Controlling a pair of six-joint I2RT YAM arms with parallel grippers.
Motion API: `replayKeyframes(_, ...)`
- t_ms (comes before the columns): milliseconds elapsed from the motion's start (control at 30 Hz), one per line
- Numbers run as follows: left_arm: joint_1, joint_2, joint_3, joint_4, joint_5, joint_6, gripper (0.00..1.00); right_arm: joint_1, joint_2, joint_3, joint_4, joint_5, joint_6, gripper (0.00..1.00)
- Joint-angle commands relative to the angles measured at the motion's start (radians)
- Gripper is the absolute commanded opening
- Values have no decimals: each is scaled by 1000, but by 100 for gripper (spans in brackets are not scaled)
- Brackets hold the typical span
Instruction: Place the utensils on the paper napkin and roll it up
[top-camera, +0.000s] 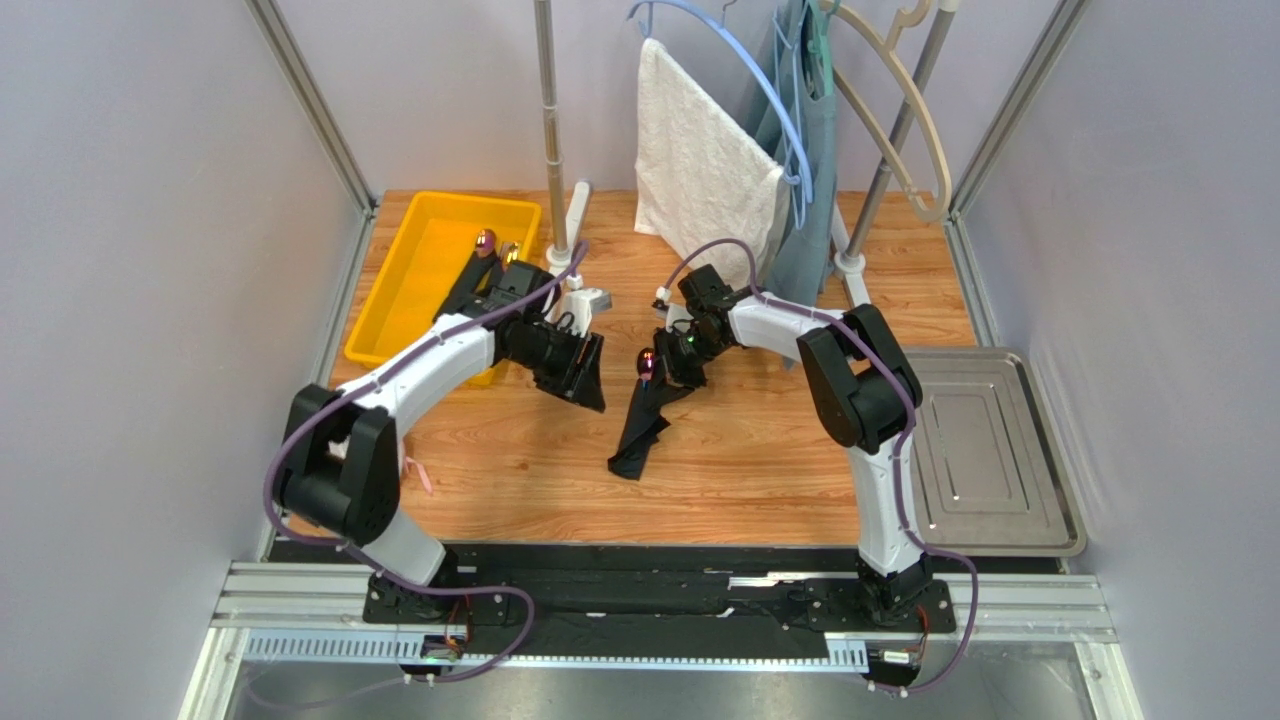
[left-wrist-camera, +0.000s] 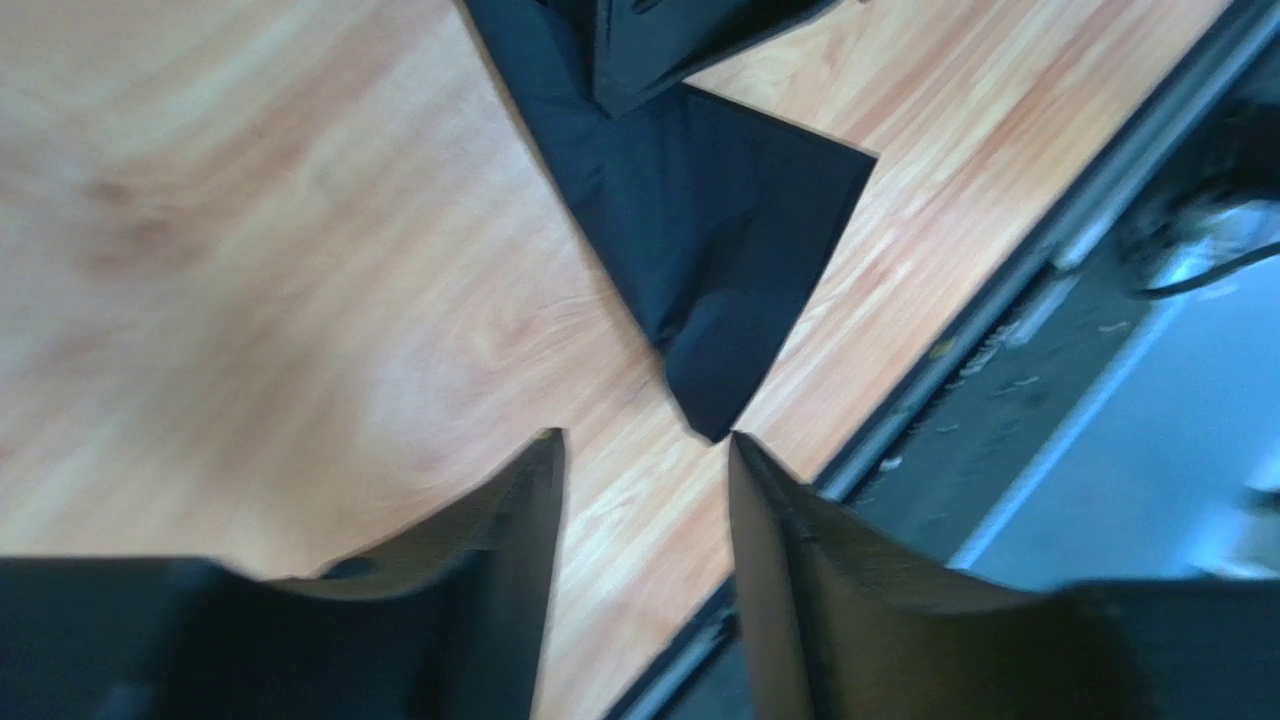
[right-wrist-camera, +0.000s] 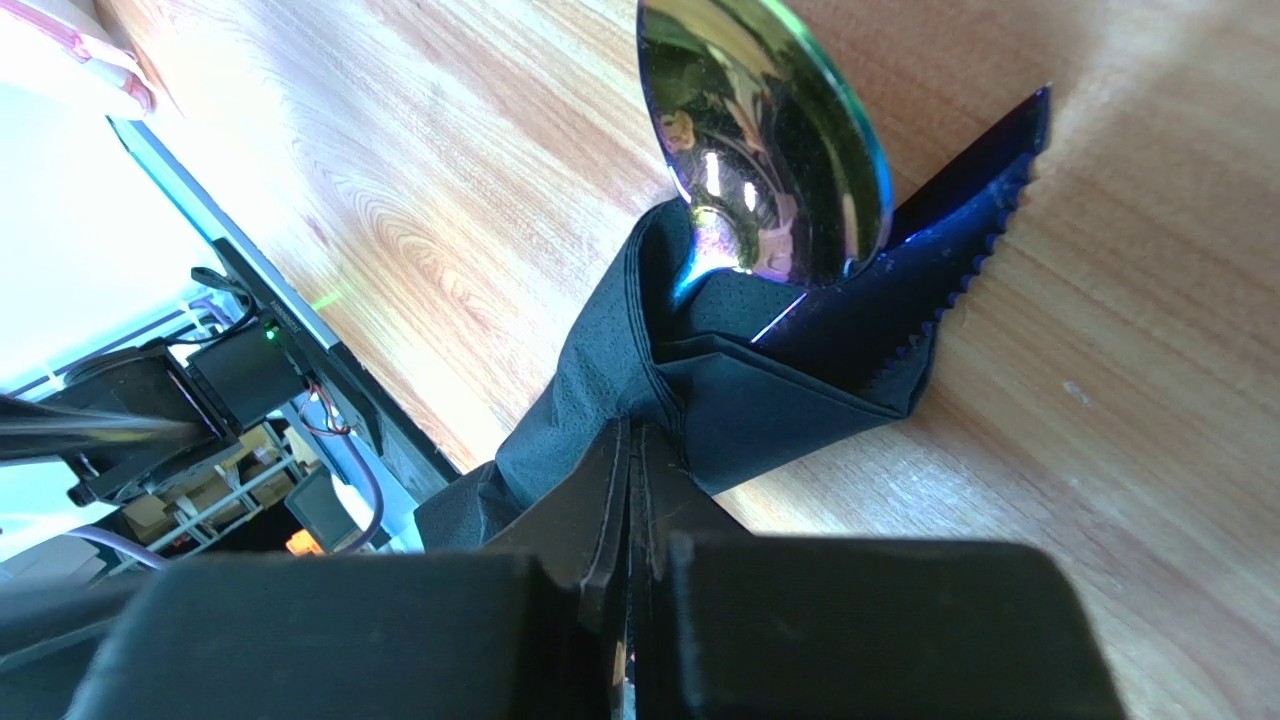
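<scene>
Top external view gives you the yellow bin (top-camera: 428, 263) at the far left of the bench (top-camera: 751, 465), with a small shiny purple head (top-camera: 484, 237) showing at the bin's right rim; what it rests on cannot be told. Your left arm (top-camera: 436, 360) reaches across the bin's near right corner, and its jaws hang over bare wood just left of the paper napkin (top-camera: 639, 435). In the left wrist view you see those jaws standing apart with nothing between them, and the napkin's pointed black corner (left-wrist-camera: 706, 300) lies on the wood just ahead of their tips, not touching them.

At the middle of the bench the napkin is bunched into a narrow dark strip that trails toward the near edge. Your right jaws are together, clamped on its upper, gathered part. The right wrist view shows the black folds pinched between them. Wrapped in those folds are the utensils: the iridescent spoon (right-wrist-camera: 766, 150), its bowl sticking out of the wrap, and beside it, touching, the blue serrated knife (right-wrist-camera: 932, 255), its blade pointing out over the wood.

Behind the right arm (top-camera: 857, 375) hang a white towel (top-camera: 699, 158) and a grey-blue garment (top-camera: 804, 195). At the far right you have a metal tray (top-camera: 984, 450) lying flat.
</scene>
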Motion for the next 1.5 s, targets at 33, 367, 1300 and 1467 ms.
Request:
replayKeyframes(33,10,111,-38,131,335,-132,37,5,64,-32,-16,189,-64,0)
replayKeyframes(367,-1,296,-104,386,491,-391,15,-1,65,-32,-24,188,-64,0)
replayKeyframes(1300,-44,463,-109,267,186,-308,0,-40,-109,0,-76,35,-46,13)
replayKeyframes(1467,-44,474,-102,271,171,-313,0,-27,-180,-61,-16,-28,15,14)
